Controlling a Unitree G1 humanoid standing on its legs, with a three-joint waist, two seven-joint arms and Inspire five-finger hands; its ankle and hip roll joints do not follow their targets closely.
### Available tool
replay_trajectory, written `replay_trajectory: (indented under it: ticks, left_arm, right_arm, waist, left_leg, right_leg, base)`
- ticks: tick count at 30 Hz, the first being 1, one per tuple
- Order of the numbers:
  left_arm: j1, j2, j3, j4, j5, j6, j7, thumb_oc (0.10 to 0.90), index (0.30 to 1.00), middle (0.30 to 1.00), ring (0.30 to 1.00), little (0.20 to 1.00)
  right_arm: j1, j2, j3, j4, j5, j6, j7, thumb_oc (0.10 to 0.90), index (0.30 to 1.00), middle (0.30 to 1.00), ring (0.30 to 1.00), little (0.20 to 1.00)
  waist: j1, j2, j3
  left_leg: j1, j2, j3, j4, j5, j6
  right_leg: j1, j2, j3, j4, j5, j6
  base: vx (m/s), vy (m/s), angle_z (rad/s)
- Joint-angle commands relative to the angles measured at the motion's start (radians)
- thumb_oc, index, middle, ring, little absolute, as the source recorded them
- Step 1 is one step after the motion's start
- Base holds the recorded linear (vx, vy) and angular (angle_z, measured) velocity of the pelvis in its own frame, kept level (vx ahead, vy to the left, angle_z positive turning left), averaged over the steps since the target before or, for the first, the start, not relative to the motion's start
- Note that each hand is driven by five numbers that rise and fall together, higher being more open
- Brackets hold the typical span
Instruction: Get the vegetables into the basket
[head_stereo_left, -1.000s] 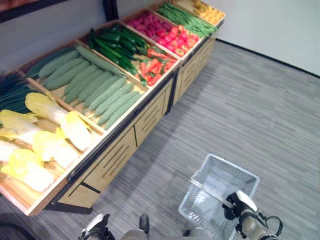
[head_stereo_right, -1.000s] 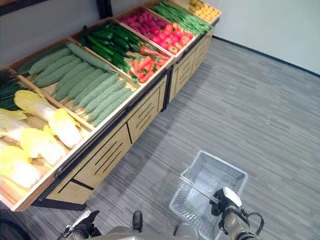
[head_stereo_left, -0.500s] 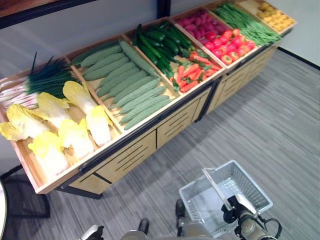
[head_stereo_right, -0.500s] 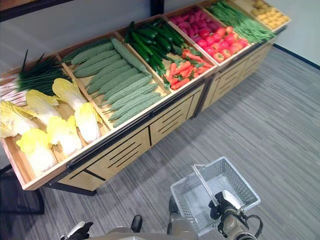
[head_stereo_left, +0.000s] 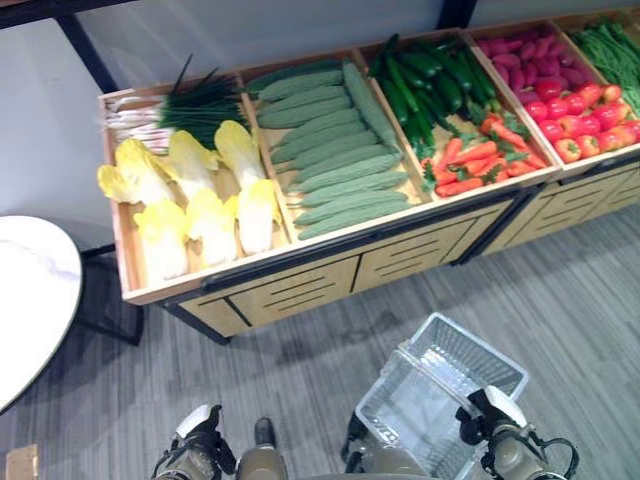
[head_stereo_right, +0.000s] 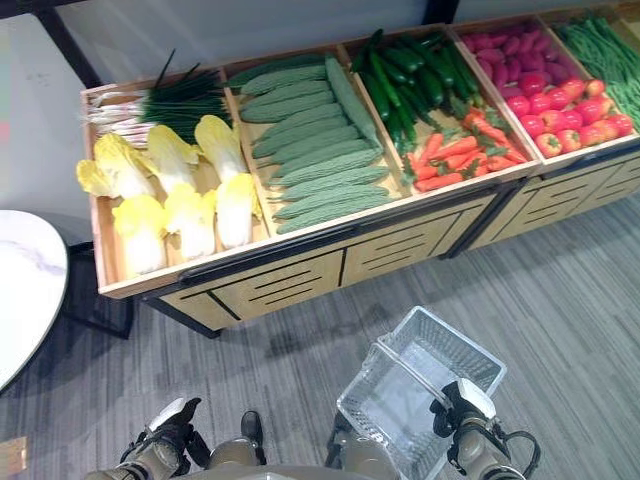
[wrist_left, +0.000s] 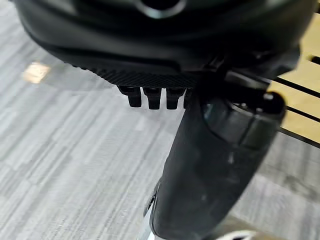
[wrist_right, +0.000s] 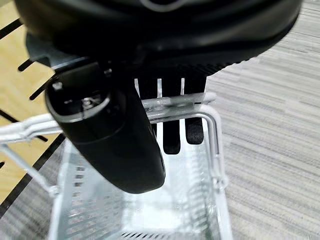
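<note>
A wooden stand (head_stereo_left: 300, 290) holds pale cabbages (head_stereo_left: 200, 200), light green gourds (head_stereo_left: 335, 150), dark cucumbers (head_stereo_left: 425, 80), carrots (head_stereo_left: 470, 165), red apples (head_stereo_left: 585, 115), green beans (head_stereo_left: 612, 45) and scallions (head_stereo_left: 185, 100). An empty white mesh basket (head_stereo_left: 400, 420) hangs over the floor in front of the stand. My right hand (head_stereo_left: 495, 420) is shut on its handle (wrist_right: 170, 107), fingers (wrist_right: 172, 135) hooked over the bar. My left hand (head_stereo_right: 165, 430) hangs low at the lower left, holding nothing, fingers (wrist_left: 150, 97) relaxed.
A round white table (head_stereo_left: 30, 290) stands to the left of the stand's cabbage end. Grey plank floor (head_stereo_left: 560, 290) stretches between me and the stand's dark-edged front.
The camera has swung along the stand, so the cabbage end and the white table have come into view. The basket stays hanging from my right hand.
</note>
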Motion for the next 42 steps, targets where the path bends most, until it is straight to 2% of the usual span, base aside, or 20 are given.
replay_trajectory:
  ticks: [1,8,10,12,15,17,18,21,22,25,30,36,42]
  left_arm:
    - [-0.018,0.017,0.043,0.005,0.016,-0.019,0.031,0.900,1.000,1.000,1.000,1.000]
    - [-0.005,0.024,0.069,0.020,0.004,-0.025,0.023,0.900,1.000,1.000,1.000,1.000]
    - [-0.004,0.039,0.079,0.023,-0.001,-0.024,0.019,0.900,1.000,1.000,1.000,1.000]
    - [-0.007,0.043,0.080,0.024,-0.003,-0.023,0.019,0.900,1.000,1.000,1.000,1.000]
    - [-0.013,0.058,0.081,0.024,-0.010,-0.025,0.017,0.900,1.000,1.000,1.000,1.000]
    - [-0.016,0.065,0.089,0.027,-0.024,-0.027,0.019,0.900,1.000,1.000,1.000,1.000]
    - [-0.021,0.071,0.110,0.035,-0.045,-0.027,0.025,0.900,1.000,1.000,1.000,1.000]
    - [-0.021,0.077,0.114,0.043,-0.046,-0.026,0.024,0.900,1.000,1.000,1.000,1.000]
    - [-0.020,0.079,0.115,0.047,-0.040,-0.027,0.024,0.900,1.000,1.000,1.000,1.000]
    - [-0.013,0.078,0.123,0.056,-0.039,-0.027,0.017,0.900,1.000,1.000,1.000,1.000]
    - [0.009,0.061,0.109,0.069,-0.011,-0.025,-0.011,0.900,1.000,1.000,1.000,1.000]
    - [0.013,0.046,0.107,0.066,-0.015,-0.027,-0.022,0.900,1.000,1.000,1.000,1.000]
    - [0.020,0.041,0.107,0.066,-0.019,-0.030,-0.023,0.900,1.000,1.000,1.000,1.000]
  right_arm:
    - [-0.021,-0.036,-0.039,0.002,0.037,-0.013,-0.048,0.400,0.300,0.300,0.300,0.300]
    - [-0.042,-0.009,-0.032,0.036,0.024,-0.002,-0.034,0.400,0.300,0.300,0.300,0.300]
    - [-0.058,0.005,-0.026,0.058,0.019,0.005,-0.030,0.400,0.300,0.300,0.300,0.300]
    - [-0.061,0.006,-0.031,0.065,0.022,0.006,-0.030,0.400,0.300,0.300,0.300,0.300]
    - [-0.065,0.010,-0.039,0.080,0.035,0.008,-0.033,0.400,0.300,0.300,0.300,0.300]
    - [-0.061,0.013,-0.047,0.102,0.046,0.009,-0.037,0.400,0.300,0.300,0.300,0.300]
    - [-0.060,0.018,-0.063,0.123,0.063,0.011,-0.042,0.400,0.300,0.300,0.300,0.300]
    - [-0.056,0.019,-0.070,0.135,0.062,0.015,-0.040,0.400,0.300,0.300,0.300,0.300]
    - [-0.048,0.024,-0.075,0.141,0.065,0.017,-0.039,0.400,0.300,0.300,0.300,0.300]
    - [-0.042,0.023,-0.081,0.143,0.067,0.021,-0.034,0.400,0.300,0.300,0.300,0.300]
    - [-0.041,-0.010,-0.108,0.172,0.074,0.025,-0.022,0.400,0.300,0.300,0.300,0.300]
    - [-0.042,-0.026,-0.104,0.181,0.063,0.027,-0.011,0.400,0.300,0.300,0.300,0.300]
    - [-0.052,-0.043,-0.096,0.181,0.058,0.021,-0.012,0.400,0.300,0.300,0.300,0.300]
  waist:
    - [0.020,-0.041,-0.034]
    - [0.032,-0.072,-0.038]
    - [0.038,-0.084,-0.031]
    - [0.040,-0.083,-0.024]
    - [0.030,-0.074,-0.012]
    - [0.026,-0.069,-0.012]
    - [0.025,-0.067,-0.009]
    - [0.012,-0.068,-0.001]
    - [0.013,-0.078,-0.005]
    - [0.010,-0.079,-0.020]
    - [0.002,-0.055,-0.053]
    - [0.004,-0.045,-0.066]
    - [0.010,-0.046,-0.076]
  left_leg:
    - [0.020,-0.053,-0.028,-0.073,0.038,0.009]
    - [0.037,-0.110,-0.016,-0.065,-0.008,0.049]
    - [0.052,-0.139,-0.015,-0.080,-0.020,0.077]
    - [0.057,-0.145,-0.017,-0.082,-0.020,0.082]
    - [0.066,-0.150,-0.044,-0.090,-0.018,0.087]
    - [0.071,-0.149,-0.062,-0.095,-0.019,0.081]
    - [0.075,-0.142,-0.075,-0.095,-0.023,0.071]
    - [0.085,-0.138,-0.094,-0.095,-0.027,0.063]
    - [0.089,-0.138,-0.103,-0.095,-0.024,0.055]
    - [0.084,-0.121,-0.104,-0.095,-0.019,0.041]
    - [0.090,-0.082,-0.113,-0.095,-0.011,0.011]
    - [0.092,-0.061,-0.109,-0.095,-0.005,-0.003]
    - [0.105,-0.061,-0.106,-0.095,-0.010,-0.003]
  right_leg:
    - [0.026,-0.110,0.164,0.069,-0.032,0.161]
    - [0.030,-0.162,0.205,0.063,0.004,0.198]
    - [-0.003,-0.187,0.240,0.145,0.031,0.213]
    - [-0.014,-0.194,0.250,0.185,0.040,0.218]
    - [-0.049,-0.169,0.323,0.250,0.048,0.214]
    - [-0.061,-0.144,0.364,0.203,0.027,0.206]
    - [-0.091,-0.147,0.373,0.130,0.038,0.207]
    - [-0.107,-0.139,0.397,0.109,0.051,0.210]
    - [-0.083,-0.142,0.387,0.075,0.054,0.213]
    - [-0.060,-0.129,0.378,0.040,0.056,0.209]
    - [-0.010,-0.098,0.345,-0.002,0.042,0.190]
    - [0.004,-0.083,0.332,-0.022,0.035,0.182]
    - [0.018,-0.080,0.333,-0.022,0.028,0.180]
  base:
    - [0.06,0.137,-0.09]
    - [0.08,0.205,0.02]
    - [0.06,0.281,-0.04]
    - [0.00,0.142,-0.02]
    - [0.04,0.091,0.00]
    - [0.10,-0.015,0.14]
    - [0.09,-0.062,0.33]
    - [0.07,-0.077,0.30]
    - [0.08,-0.149,0.40]
    - [0.05,-0.128,0.50]
    - [0.08,-0.122,0.03]
    - [0.03,-0.071,0.01]
    - [0.03,-0.022,-0.05]
